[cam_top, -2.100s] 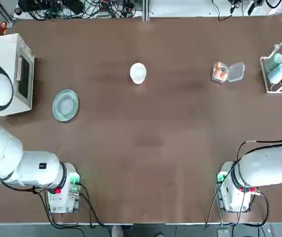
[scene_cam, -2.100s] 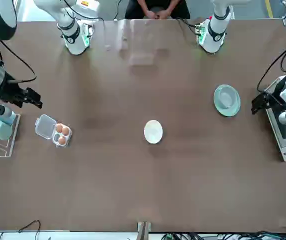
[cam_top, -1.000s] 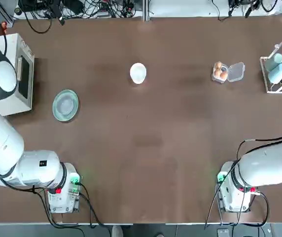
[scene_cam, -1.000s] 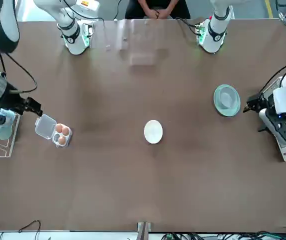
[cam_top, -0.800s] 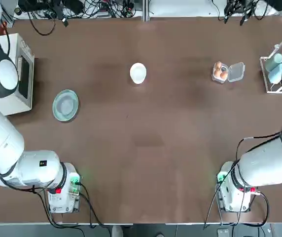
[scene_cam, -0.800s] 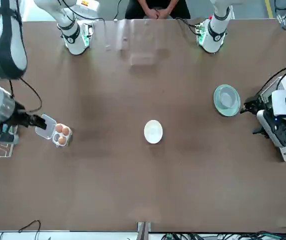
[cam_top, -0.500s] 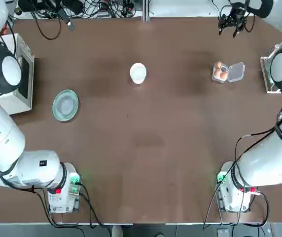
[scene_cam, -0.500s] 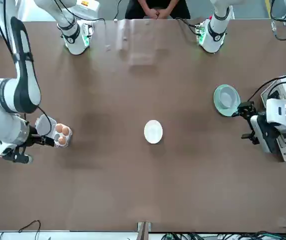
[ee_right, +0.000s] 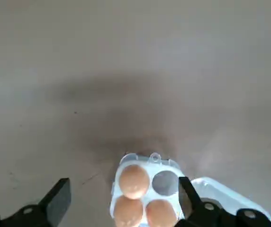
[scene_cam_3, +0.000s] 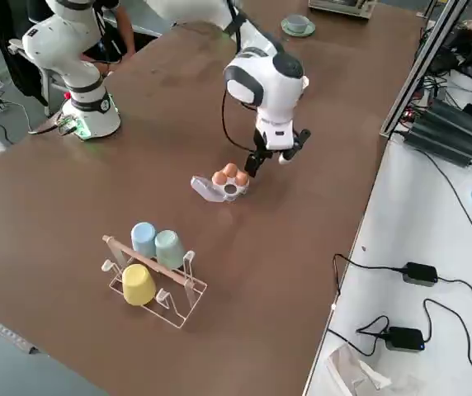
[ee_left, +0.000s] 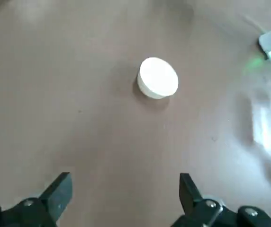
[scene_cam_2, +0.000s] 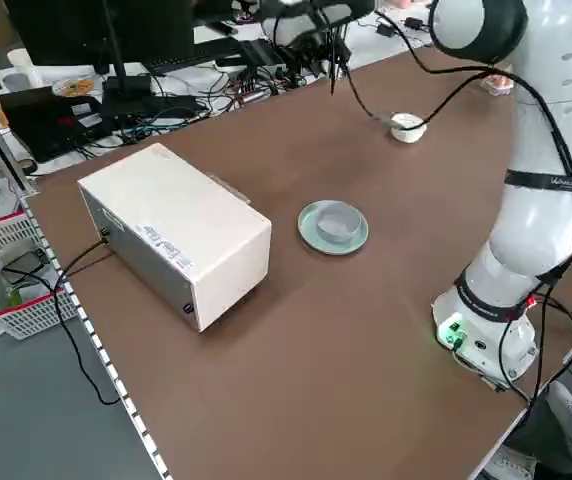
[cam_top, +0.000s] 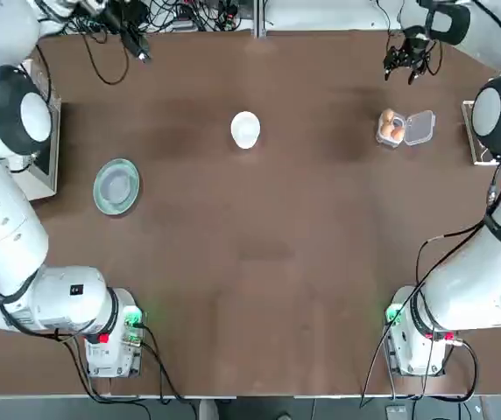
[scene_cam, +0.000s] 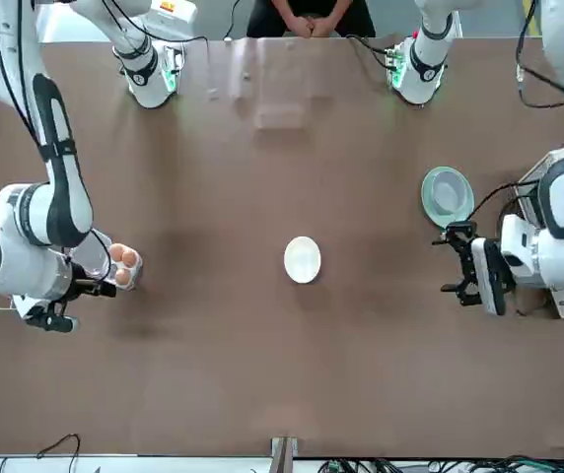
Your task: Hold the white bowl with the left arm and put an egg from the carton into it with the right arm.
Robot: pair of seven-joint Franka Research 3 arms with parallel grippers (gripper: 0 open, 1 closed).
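Note:
The white bowl (cam_top: 245, 129) stands alone at mid-table, toward the far side. My left gripper (ee_left: 123, 194) hangs open and empty well above the table, on the bowl's left and apart from it; the bowl (ee_left: 158, 78) shows ahead of its fingers. To the right lies the clear carton (cam_top: 404, 128), lid open, holding three brown eggs (ee_right: 134, 180) and one empty cup. High over it my right gripper (ee_right: 122, 196) stands open, touching nothing. In the front view the right arm covers part of the carton (scene_cam: 119, 264).
A pale green dish (cam_top: 116, 185) sits left of the bowl, with a white box-shaped appliance (scene_cam_2: 176, 235) beyond it at the left edge. A wire rack with cups (scene_cam_3: 155, 268) stands at the right edge. A person's hands (scene_cam: 307, 25) rest behind the arm bases.
Both arms have swung in from the table's sides. The right gripper came from the rack to above the carton; the left gripper moved from the appliance, past the dish, toward the bowl.

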